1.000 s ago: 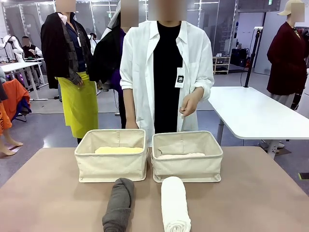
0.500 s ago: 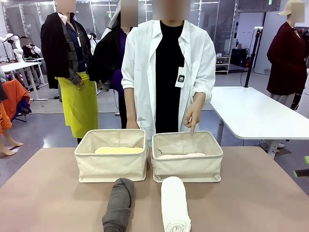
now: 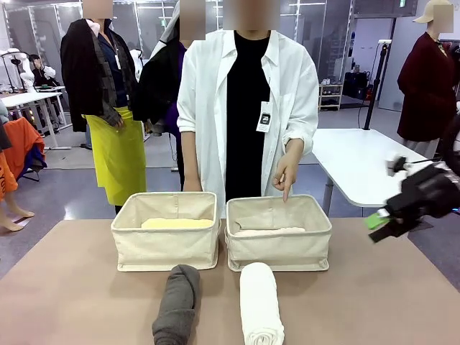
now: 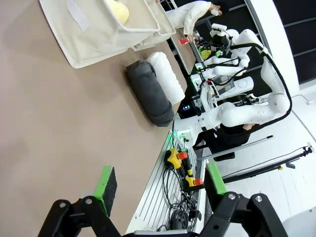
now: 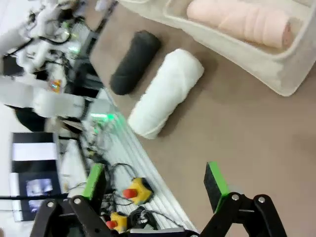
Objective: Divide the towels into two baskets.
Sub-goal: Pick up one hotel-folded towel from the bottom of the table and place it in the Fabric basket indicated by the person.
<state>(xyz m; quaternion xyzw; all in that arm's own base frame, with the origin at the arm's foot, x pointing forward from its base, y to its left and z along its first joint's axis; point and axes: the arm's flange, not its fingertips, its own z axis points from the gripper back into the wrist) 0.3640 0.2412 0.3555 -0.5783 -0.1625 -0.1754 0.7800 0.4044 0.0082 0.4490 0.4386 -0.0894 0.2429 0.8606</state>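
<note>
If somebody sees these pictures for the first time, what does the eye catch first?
A grey towel and a white towel lie side by side before two baskets. A person's hand points into the right basket, and the right gripper hangs open at the right edge.

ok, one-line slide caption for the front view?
Person's hand points at the right basket as the open right gripper hovers to its right; grey towel and white towel lie on the table.
</note>
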